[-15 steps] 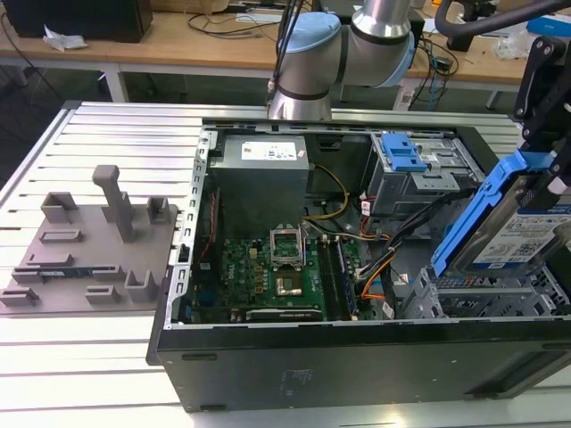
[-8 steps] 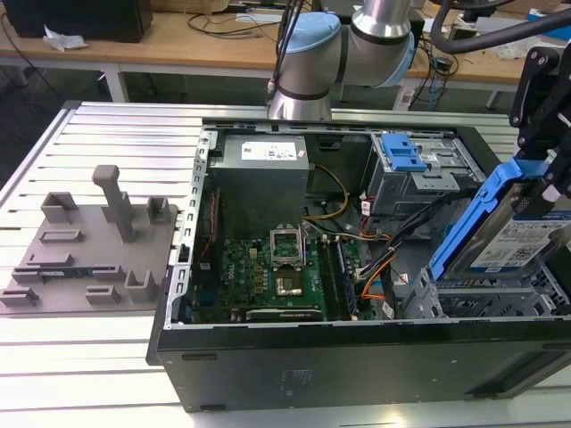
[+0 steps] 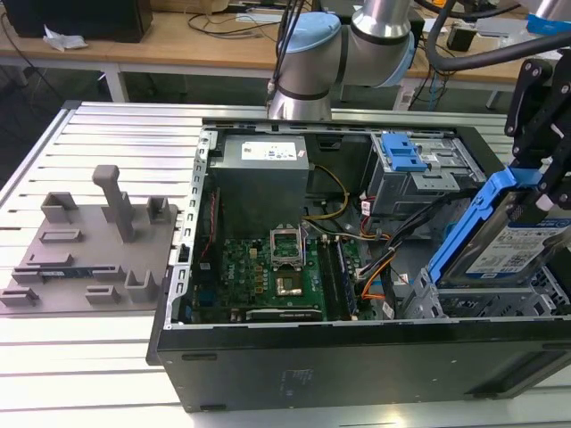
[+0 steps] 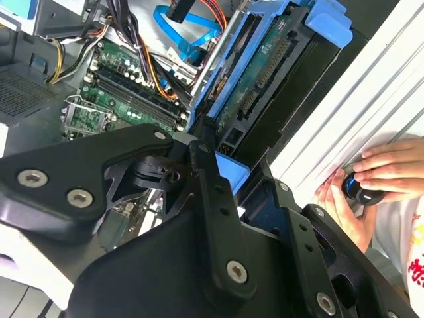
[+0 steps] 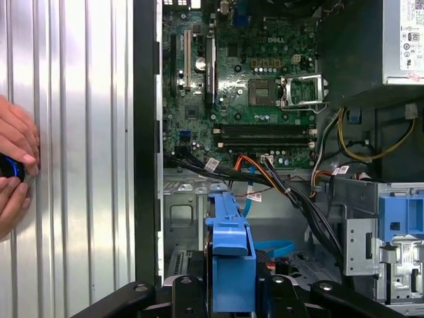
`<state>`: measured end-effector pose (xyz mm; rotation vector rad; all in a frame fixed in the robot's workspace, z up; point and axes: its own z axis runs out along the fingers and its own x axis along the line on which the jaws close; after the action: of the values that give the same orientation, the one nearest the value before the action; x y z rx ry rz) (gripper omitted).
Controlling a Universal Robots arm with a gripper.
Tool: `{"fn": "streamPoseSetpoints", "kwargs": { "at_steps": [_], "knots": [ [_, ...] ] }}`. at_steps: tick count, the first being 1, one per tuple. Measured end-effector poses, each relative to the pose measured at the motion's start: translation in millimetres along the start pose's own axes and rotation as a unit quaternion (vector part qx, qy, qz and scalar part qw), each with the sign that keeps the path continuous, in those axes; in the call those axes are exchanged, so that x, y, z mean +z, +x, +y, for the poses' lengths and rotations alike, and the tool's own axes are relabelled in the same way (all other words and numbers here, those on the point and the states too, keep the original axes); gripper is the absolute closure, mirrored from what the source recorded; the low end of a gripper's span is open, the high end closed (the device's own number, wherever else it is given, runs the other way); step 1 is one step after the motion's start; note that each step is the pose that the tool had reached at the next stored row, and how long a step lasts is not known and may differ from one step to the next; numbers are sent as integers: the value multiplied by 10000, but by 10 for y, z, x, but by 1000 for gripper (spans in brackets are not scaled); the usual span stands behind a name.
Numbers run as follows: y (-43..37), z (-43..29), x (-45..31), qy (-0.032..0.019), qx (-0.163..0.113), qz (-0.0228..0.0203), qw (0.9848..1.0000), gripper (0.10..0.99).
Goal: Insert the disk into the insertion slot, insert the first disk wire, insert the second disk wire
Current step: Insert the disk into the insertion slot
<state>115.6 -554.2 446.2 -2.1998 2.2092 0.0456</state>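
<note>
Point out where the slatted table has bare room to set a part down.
Bare slats of the silver slatted table lie between the grey plastic fixture plate and the near edge, at the exterior view's left of the black computer case. Inside the case, orange cables crowd beside the green motherboard.

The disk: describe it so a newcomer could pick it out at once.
Over the open computer case, at the exterior view's right, the gripper holds the disk tilted. It is silver with a white label in a bright blue frame; the neighbouring blue-latched cage is a grey metal box.
</note>
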Motion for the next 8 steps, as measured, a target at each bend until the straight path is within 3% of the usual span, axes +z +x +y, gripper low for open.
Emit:
{"fn": "streamPoseSetpoints", "kwargs": {
  "at_steps": [5,8],
  "knots": [
    [8,-1,81,-1,0,0,10000,722],
    [17,-1,186,-2,0,0,10000,722]
  ]
}}
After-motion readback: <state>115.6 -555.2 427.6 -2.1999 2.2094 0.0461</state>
